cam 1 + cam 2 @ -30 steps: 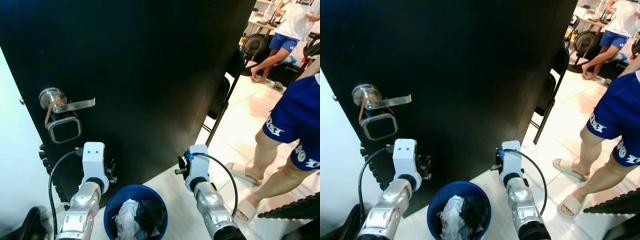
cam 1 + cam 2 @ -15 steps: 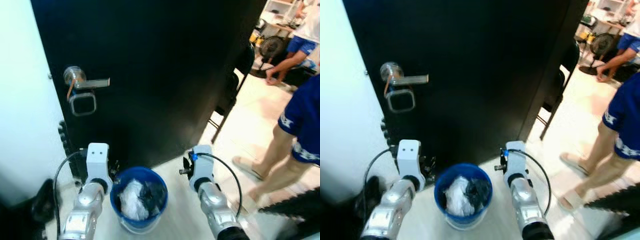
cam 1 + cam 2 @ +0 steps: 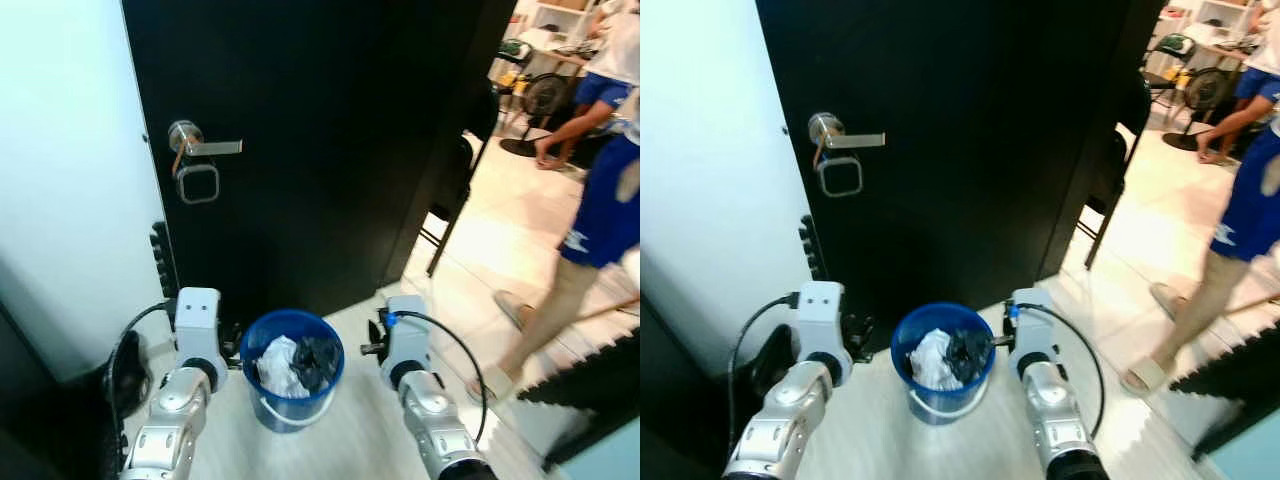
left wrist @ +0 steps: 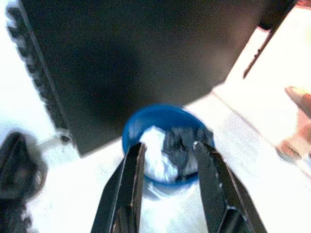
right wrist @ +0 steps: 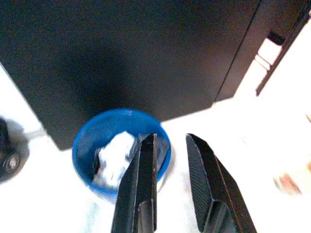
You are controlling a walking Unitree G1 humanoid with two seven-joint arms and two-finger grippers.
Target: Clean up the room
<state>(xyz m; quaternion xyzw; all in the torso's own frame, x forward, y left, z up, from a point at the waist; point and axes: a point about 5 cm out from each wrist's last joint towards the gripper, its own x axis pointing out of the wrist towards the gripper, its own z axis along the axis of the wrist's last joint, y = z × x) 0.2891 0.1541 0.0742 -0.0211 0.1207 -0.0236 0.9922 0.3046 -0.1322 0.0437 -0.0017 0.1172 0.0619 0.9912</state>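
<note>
Left eye view: a round blue plastic bucket (image 3: 292,370) stands on the pale tiled floor (image 3: 350,440), just in front of the bottom edge of a tall black door (image 3: 330,140). It holds crumpled white paper or plastic (image 3: 281,360) on its left side and a dark crumpled bag (image 3: 316,355) on its right. The two silver arms flank the bucket, the left gripper (image 4: 170,153) beside its left rim and the right gripper (image 5: 170,145) beside its right rim.

Left wrist view: the two long black fingers (image 4: 131,184) stand moderately apart with nothing between them, and the bucket lies beyond their tips. Right wrist view: the black fingers (image 5: 143,179) stand narrowly apart, also holding nothing, with the bucket just past the tips and to one side.

On the door, near its left edge, sits a silver lever handle (image 3: 205,147) above a dark rectangular lock plate (image 3: 198,183). A white wall (image 3: 70,170) adjoins the door on the left, and a dark shoe-like object (image 3: 128,370) lies on the floor at the wall's foot. A black folding chair (image 3: 455,190) stands past the door's right edge. On the right, a person in blue shorts and pale slippers (image 3: 595,210) stands on the tiles; a second person (image 3: 590,85) stands farther back, near a floor fan (image 3: 545,95).
</note>
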